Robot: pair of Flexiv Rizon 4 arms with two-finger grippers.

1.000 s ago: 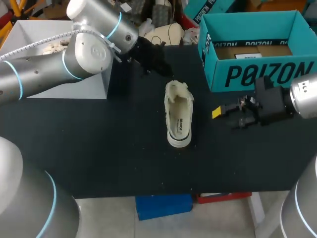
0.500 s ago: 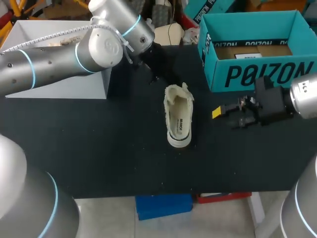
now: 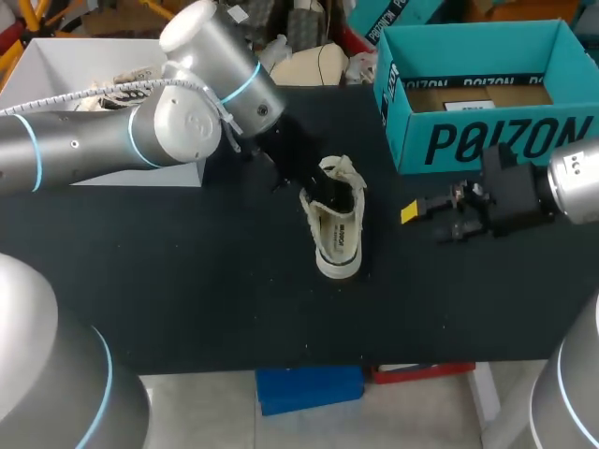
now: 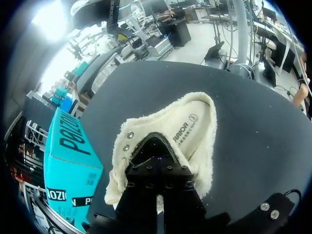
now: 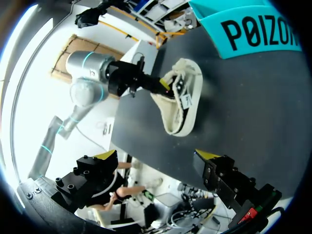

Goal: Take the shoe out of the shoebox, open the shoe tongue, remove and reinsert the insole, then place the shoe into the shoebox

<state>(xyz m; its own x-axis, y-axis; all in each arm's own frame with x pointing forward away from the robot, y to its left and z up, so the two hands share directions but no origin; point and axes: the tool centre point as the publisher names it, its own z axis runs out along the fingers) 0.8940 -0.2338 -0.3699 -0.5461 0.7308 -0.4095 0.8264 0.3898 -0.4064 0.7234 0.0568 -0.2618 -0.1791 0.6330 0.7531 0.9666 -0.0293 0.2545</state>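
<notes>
A cream fleece-lined shoe [image 3: 339, 234] lies mid-table, heel toward the front edge, its printed insole showing [image 4: 191, 130]. My left gripper [image 3: 328, 190] is shut, its tips hidden inside the shoe's opening at the tongue [image 4: 155, 146]; from the right wrist it shows at the shoe's far end [image 5: 165, 87], with the shoe [image 5: 184, 105] just past it. The teal shoebox [image 3: 487, 140] stands open at the back right, and the left wrist view has it [image 4: 68, 165] beside the shoe. My right gripper [image 3: 429, 215] hovers open and empty right of the shoe [image 5: 156, 156].
A white bin [image 3: 56, 65] sits at the back left, under my left arm. The black tabletop [image 3: 187, 281] stretches bare to the front edge. In the right wrist view, the shoebox's wall [image 5: 253, 29] shows at the top right.
My left gripper came forward from behind the shoe and pushed into its opening. The left side of the shoe's opening has been pushed outward. The right arm has not moved.
</notes>
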